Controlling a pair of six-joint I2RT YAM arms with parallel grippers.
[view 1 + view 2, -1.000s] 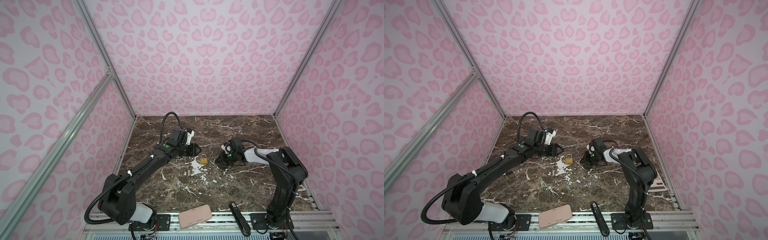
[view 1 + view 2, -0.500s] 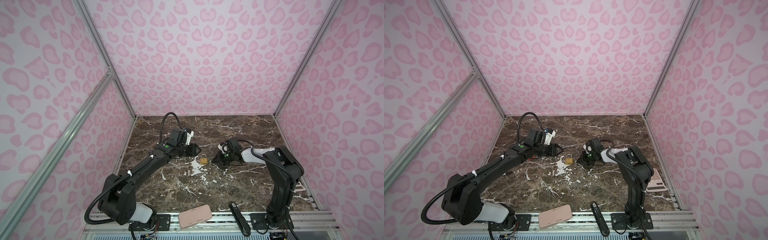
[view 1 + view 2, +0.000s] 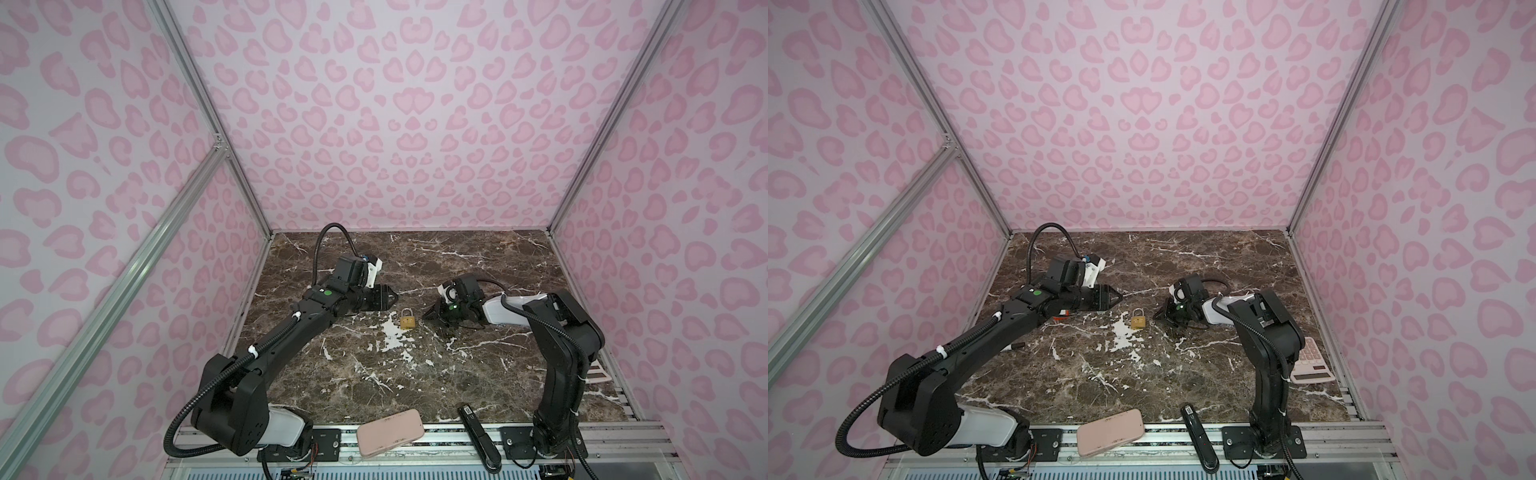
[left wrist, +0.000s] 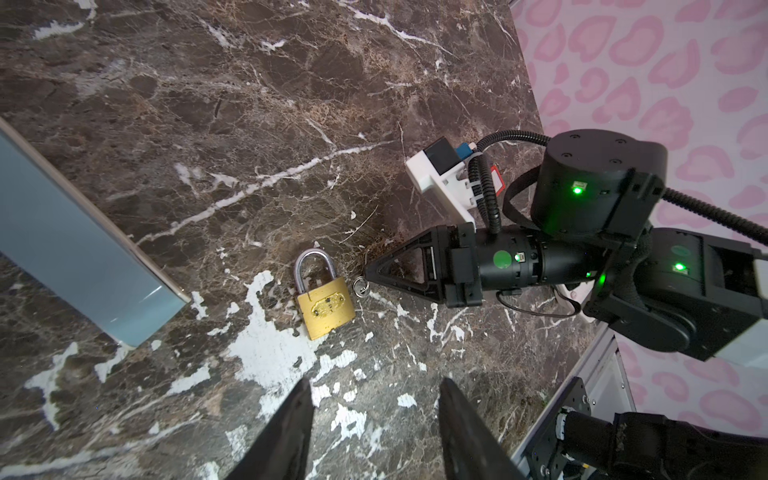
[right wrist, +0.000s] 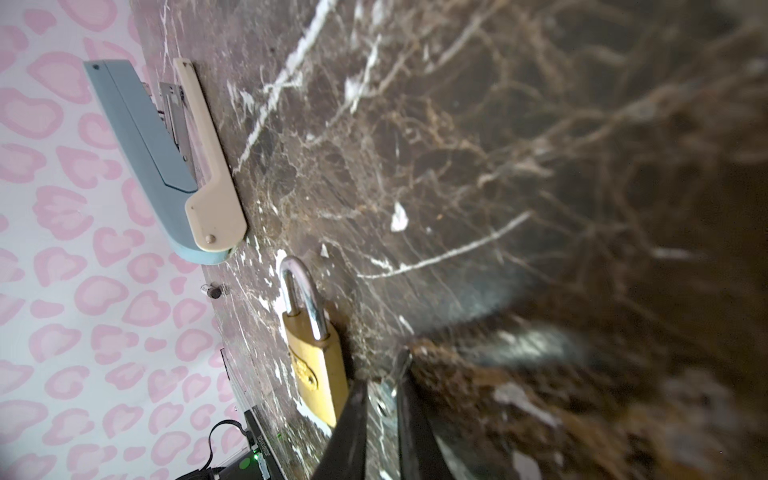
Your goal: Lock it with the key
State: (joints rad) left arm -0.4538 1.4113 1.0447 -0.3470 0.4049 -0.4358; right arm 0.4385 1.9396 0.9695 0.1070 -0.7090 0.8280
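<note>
padlock (image 3: 408, 319) on table (image 3: 457, 257) | left end effector (image 3: 394, 296) to left | key (image 4: 360, 286) in right end effector (image 3: 425, 317), just right

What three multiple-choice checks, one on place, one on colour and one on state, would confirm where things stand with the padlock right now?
1. Where is the key?
A. At the right gripper's tips, beside the padlock.
B. On the front rail.
C. On the calculator.

2. What colour is the padlock's body?
A. Black.
B. Brass gold.
C. Blue.

3. How is the left gripper?
A. Shut on the padlock.
B. Shut on the key.
C. Open, holding nothing.

Answers:
1 A: the key's ring shows at the right gripper's tips, next to the padlock.
2 B: the body is gold in every view.
3 C: the left gripper's fingers stand apart with nothing between them.
</note>
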